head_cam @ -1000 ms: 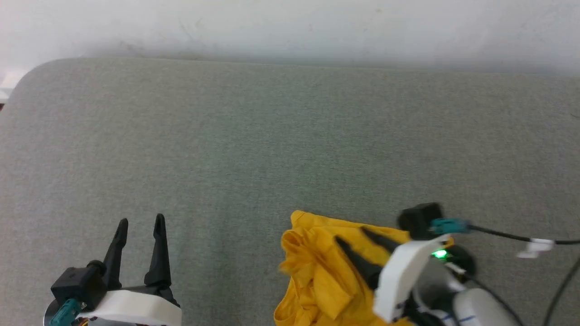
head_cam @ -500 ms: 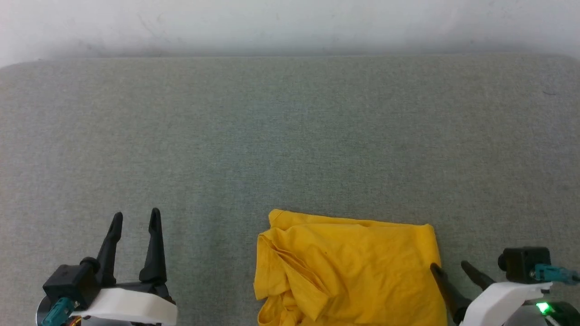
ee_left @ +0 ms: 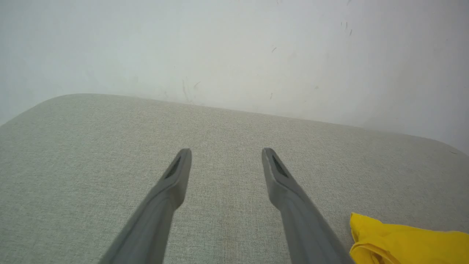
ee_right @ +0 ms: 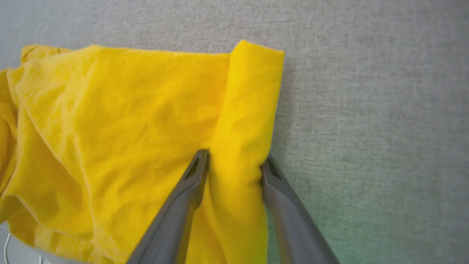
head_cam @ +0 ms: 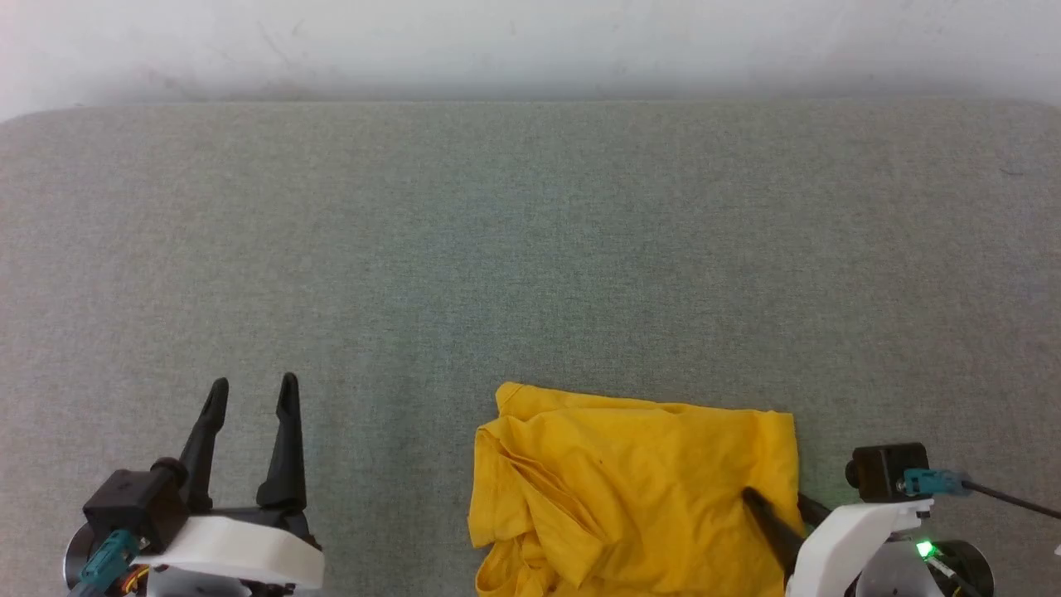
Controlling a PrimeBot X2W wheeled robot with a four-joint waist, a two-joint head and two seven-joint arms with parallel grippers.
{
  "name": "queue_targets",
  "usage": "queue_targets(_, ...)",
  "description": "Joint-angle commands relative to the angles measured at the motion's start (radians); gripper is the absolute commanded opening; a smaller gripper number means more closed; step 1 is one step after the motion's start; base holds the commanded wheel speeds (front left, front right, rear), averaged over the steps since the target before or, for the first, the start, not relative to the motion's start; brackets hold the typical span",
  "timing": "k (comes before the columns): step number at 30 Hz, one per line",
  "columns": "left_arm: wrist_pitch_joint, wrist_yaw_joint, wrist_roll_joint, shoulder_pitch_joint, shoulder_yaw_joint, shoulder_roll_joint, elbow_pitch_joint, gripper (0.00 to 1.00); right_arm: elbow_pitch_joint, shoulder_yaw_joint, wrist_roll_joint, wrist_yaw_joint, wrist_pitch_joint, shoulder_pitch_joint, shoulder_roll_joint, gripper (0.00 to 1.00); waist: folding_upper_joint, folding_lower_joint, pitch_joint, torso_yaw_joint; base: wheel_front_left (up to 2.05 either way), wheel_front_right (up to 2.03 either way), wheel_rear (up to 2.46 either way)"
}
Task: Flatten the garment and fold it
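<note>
The mustard-yellow garment (head_cam: 630,489) lies crumpled at the near middle of the grey surface, plain side up, with its print hidden. Its left part is bunched in folds and its right edge is folded over. My right gripper (head_cam: 775,497) sits at that right edge. In the right wrist view its fingers (ee_right: 234,157) stand apart on either side of a raised fold of the garment (ee_right: 128,121). My left gripper (head_cam: 253,390) rests open at the near left, well clear of the cloth. In the left wrist view it (ee_left: 225,154) holds nothing, and a corner of the garment (ee_left: 403,242) shows at the lower right.
The grey fabric-covered surface (head_cam: 530,249) stretches wide to the far edge, where a pale wall (head_cam: 530,41) rises. A dark cable (head_cam: 1003,497) trails from the right wrist at the near right.
The head view has shifted. My right gripper drew back off the garment to its right, then came in over the right edge, one finger on each side of the fold. The left gripper stayed put.
</note>
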Motion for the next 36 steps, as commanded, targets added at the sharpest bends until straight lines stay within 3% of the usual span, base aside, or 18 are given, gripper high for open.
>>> queue_targets(1,0.003,0.001,0.011,-0.019,-0.003,0.004,-0.004,1.00,0.018,0.005,0.000,-0.001,0.001,-0.006,0.002,0.00,0.0000,0.0000,-0.004,0.002,0.00,0.00,0.00)
queue_targets(10,-0.003,0.000,0.023,-0.037,-0.017,0.001,-0.026,1.00,-0.025,-0.083,-0.093,-0.001,-0.033,-0.113,0.002,0.00,0.0000,0.0000,-0.017,-0.035,0.00,0.00,0.00)
queue_targets(16,0.006,-0.005,0.027,-0.061,-0.015,0.018,-0.048,1.00,-0.063,-0.129,-0.200,-0.001,0.023,-0.258,-0.004,0.00,0.0000,0.0000,0.022,-0.082,0.00,0.00,0.00)
queue_targets(28,0.010,-0.007,0.057,-0.176,0.026,0.071,-0.123,1.00,-0.033,-0.269,-0.334,-0.001,0.153,-0.475,-0.172,0.00,0.0000,0.0000,0.199,-0.143,0.00,0.00,0.00)
queue_targets(36,-0.009,-0.022,0.096,-0.270,0.046,0.106,-0.168,1.00,-0.007,-0.360,-0.398,-0.001,0.174,-0.550,-0.266,0.00,0.0000,0.0000,0.322,-0.166,0.00,0.00,0.00)
